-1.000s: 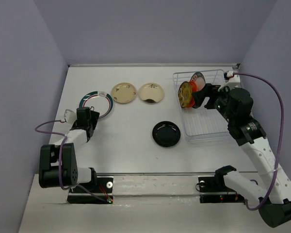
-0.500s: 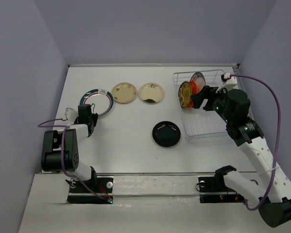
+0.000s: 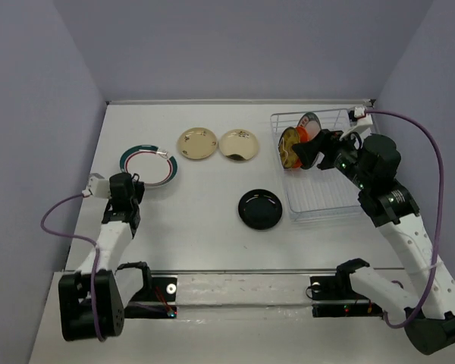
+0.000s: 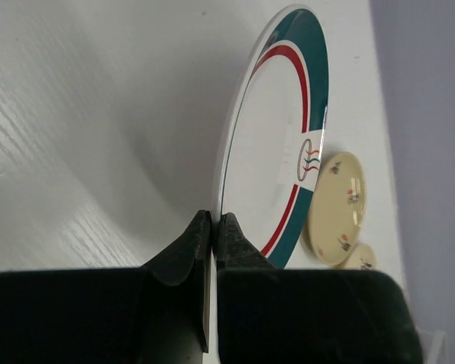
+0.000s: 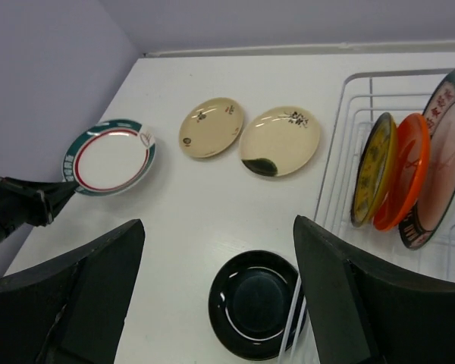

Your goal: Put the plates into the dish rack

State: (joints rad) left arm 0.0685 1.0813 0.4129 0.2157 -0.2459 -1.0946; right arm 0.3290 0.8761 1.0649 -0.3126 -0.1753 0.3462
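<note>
A white plate with a teal and red rim (image 3: 148, 164) lies at the left of the table. My left gripper (image 3: 130, 182) is shut on its near edge. In the left wrist view that plate (image 4: 269, 144) rises tilted from between the closed fingertips of my left gripper (image 4: 214, 221). Two cream-gold plates (image 3: 196, 143) (image 3: 238, 144) lie side by side at the back. A black plate (image 3: 260, 209) sits mid-table. The white wire dish rack (image 3: 326, 205) holds an amber plate (image 5: 373, 171), an orange plate (image 5: 400, 182) and a teal-rimmed plate (image 5: 440, 167) upright. My right gripper (image 3: 307, 152) hangs open over the rack's left side, empty.
Grey walls close the table on the left, back and right. The rack's near slots (image 3: 322, 189) hold nothing. A purple cable (image 3: 432, 174) loops off the right arm, and another trails from the left wrist (image 3: 57, 216).
The left gripper has closed on the teal-rimmed plate's near edge and its arm has swung outward. The right arm has barely shifted and stays open.
</note>
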